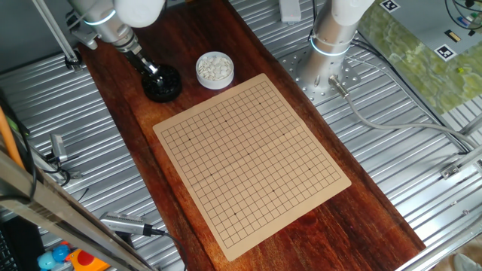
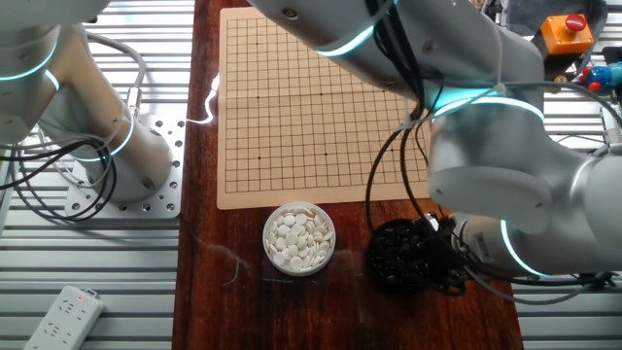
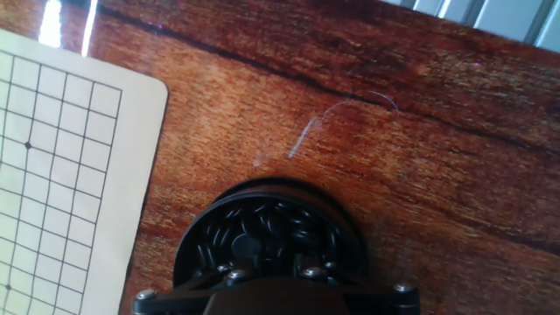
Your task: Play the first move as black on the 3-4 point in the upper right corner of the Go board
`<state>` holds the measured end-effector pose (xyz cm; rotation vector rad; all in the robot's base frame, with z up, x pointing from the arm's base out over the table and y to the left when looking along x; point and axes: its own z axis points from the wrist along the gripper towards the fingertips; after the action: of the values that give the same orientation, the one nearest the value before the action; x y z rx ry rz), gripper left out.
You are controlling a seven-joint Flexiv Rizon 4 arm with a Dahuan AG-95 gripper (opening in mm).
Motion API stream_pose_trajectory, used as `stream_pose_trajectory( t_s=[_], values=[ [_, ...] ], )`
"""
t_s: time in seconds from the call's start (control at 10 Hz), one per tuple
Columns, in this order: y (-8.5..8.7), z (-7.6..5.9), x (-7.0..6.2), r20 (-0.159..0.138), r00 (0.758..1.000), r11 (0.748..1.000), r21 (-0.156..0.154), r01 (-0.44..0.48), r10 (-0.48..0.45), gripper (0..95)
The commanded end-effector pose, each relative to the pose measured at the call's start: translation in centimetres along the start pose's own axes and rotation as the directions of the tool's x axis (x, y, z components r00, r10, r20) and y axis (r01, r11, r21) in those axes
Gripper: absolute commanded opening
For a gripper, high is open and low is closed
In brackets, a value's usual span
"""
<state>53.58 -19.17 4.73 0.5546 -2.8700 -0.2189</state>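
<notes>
The Go board (image 1: 252,154) lies on the wooden table with no stones on its grid; it also shows in the other fixed view (image 2: 311,97) and at the left of the hand view (image 3: 52,175). A black bowl (image 1: 163,84) full of glossy black stones (image 3: 262,229) stands just off the board's corner. My gripper (image 1: 154,72) reaches down into this bowl, with its fingertips among the stones (image 3: 267,273). The fingertips are dark against the dark stones, so their gap and any held stone are hidden. In the other fixed view the arm covers part of the bowl (image 2: 403,258).
A white bowl of white stones (image 1: 215,69) stands next to the black bowl (image 2: 299,238). A second arm's base (image 1: 331,45) stands on the metal plate beside the table. A power strip (image 2: 63,316) and hand tools (image 1: 128,224) lie off the wood.
</notes>
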Motion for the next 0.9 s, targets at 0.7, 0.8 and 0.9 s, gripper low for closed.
stream_pose_trajectory(
  t_s=[0.7,0.8,0.9],
  values=[
    [0.4,-0.5,0.2,0.011,1.000,1.000,0.005,-0.018,0.018,0.0],
    [0.7,-0.8,0.4,0.009,1.000,1.000,0.009,-0.024,0.024,0.0],
    [0.9,-1.0,0.5,0.007,1.000,1.000,0.015,-0.026,0.025,0.0]
  ],
)
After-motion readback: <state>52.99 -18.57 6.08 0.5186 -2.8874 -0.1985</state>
